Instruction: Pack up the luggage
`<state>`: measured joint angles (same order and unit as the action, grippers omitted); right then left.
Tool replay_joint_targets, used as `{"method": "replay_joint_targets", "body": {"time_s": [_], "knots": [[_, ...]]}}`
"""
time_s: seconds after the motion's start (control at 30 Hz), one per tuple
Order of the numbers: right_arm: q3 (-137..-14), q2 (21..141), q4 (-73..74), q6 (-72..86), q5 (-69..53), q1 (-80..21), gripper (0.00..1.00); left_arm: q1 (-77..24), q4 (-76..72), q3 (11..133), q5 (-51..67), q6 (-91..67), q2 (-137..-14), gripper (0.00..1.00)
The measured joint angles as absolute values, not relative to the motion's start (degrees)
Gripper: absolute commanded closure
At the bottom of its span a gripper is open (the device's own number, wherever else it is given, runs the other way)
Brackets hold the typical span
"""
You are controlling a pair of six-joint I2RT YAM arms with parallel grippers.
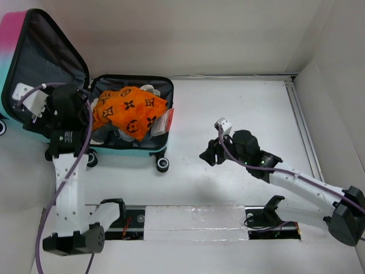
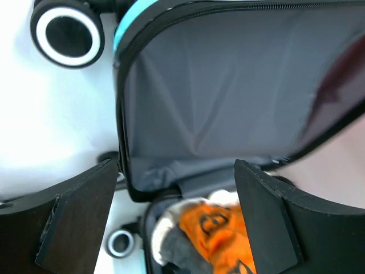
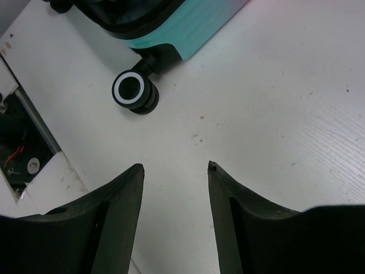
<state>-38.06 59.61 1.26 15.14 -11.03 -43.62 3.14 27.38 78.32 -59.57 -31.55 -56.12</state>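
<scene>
The luggage lies open at the table's far left, its teal base holding an orange patterned cloth on top of grey and white items. Its lid, grey-lined with a pink-to-teal shell, stands raised at the left. My left gripper hovers in front of the raised lid's lining. In the left wrist view it is open and empty, with the lid lining and the orange cloth ahead. My right gripper is open and empty above bare table, right of the luggage; its wrist view shows the same.
A black luggage wheel sticks out at the base's near right corner, also in the right wrist view. A clear packet with red lies at the base's right edge. White walls enclose the back and right. A taped strip runs between the arm bases.
</scene>
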Motion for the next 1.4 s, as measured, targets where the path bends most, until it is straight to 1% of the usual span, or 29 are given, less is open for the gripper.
{"method": "replay_joint_targets", "body": {"time_s": [0.2, 0.3, 0.33, 0.37, 0.5, 0.57, 0.73, 0.8, 0.87, 0.97, 1.03, 1.2, 1.23, 1.33, 1.37, 1.4], "knots": [[-37.6, 59.6, 0.6, 14.7, -11.5, -44.0, 0.43, 4.1, 28.6, 80.3, -65.0, -28.7, -63.9, 0.21], [-37.5, 59.6, 0.4, 14.7, -11.5, -44.0, 0.43, 4.8, 30.7, 80.1, -66.3, -28.5, -65.6, 0.2], [-37.5, 59.6, 0.4, 14.7, -11.5, -44.0, 0.42, 4.8, 30.6, 79.3, -66.7, -28.3, -65.4, 0.2], [-37.5, 59.7, 0.3, 14.7, -11.6, -44.0, 0.42, 4.9, 30.6, 78.2, -67.5, -27.8, -64.8, 0.16], [-37.5, 59.7, 0.3, 14.7, -11.8, -44.0, 0.4, 5.3, 31.0, 76.8, -71.3, -26.9, -63.9, 0.13], [-37.4, 59.7, 0.1, 14.7, -11.9, -44.0, 0.4, 6.1, 33.0, 78.2, -69.8, -27.7, -64.5, 0.14], [-37.3, 59.7, -0.3, 14.7, -12.0, -44.0, 0.4, 6.6, 34.8, 86.2, -59.3, -29.9, -65.5, 0.14], [-37.3, 59.7, -0.4, 14.7, -12.0, -44.0, 0.4, 6.5, 33.8, 87.5, -57.0, -30.2, -64.5, 0.1], [-37.3, 59.7, -0.4, 14.7, -12.0, -44.0, 0.4, 6.5, 33.3, 85.9, -57.5, -30.2, -62.7, 0.07], [-37.3, 59.5, -0.4, 14.7, -12.1, -44.0, 0.4, 6.6, 32.9, 80.9, -61.2, -28.7, -61.1, 0.06], [-37.3, 59.4, -0.5, 14.7, -12.1, -44.0, 0.4, 6.8, 33.3, 80.0, -63.5, -27.4, -62.4, 0.06], [-37.3, 59.2, -0.4, 14.7, -12.1, -44.0, 0.4, 6.8, 36.1, 85.7, -63.9, -27.7, -70.4, 0.06], [-37.3, 59.1, -0.4, 14.7, -12.0, -44.0, 0.4, 6.8, 36.4, 86.8, -63.9, -27.8, -71.4, 0.04], [-37.3, 58.4, -0.4, 14.7, -12.0, -44.0, 0.4, 6.9, 36.8, 88.2, -63.4, -27.0, -72.4, 0.03], [-37.3, 58.2, -0.4, 14.7, -12.0, -44.0, 0.4, 6.9, 37.8, 89.4, -63.1, -27.3, -72.8, 0.0], [-37.3, 57.9, -0.4, 14.7, -12.0, -44.0, 0.4, 6.9, 38.9, 90.9, -62.7, -27.6, -73.5, 0.0]]}}
